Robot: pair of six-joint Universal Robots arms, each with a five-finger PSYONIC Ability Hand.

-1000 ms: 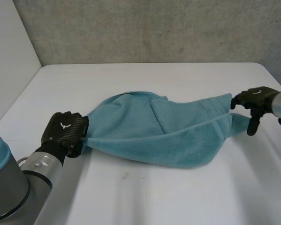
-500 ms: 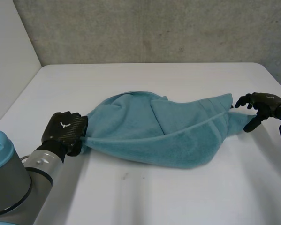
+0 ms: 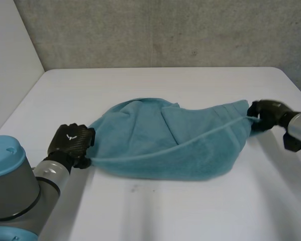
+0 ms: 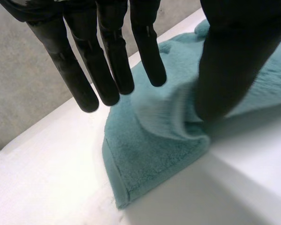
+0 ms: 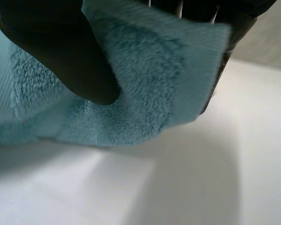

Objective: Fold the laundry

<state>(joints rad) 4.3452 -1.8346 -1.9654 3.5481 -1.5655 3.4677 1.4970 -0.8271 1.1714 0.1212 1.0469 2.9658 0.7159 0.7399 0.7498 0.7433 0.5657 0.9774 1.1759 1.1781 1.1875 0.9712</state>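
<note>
The white table (image 3: pixel 155 211) stands by a grey wall (image 3: pixel 165 30), and on it a blue-green towel (image 3: pixel 170 140) lies pulled long from side to side, its middle resting on the table. The left hand (image 3: pixel 70 143) pinches the towel's left end with its thumb, and the right hand (image 3: pixel 266 114) squeezes the right corner between thumb and fingers, so each hand has one end. I think both ends must next be carried the same way together, to make a fold.
</note>
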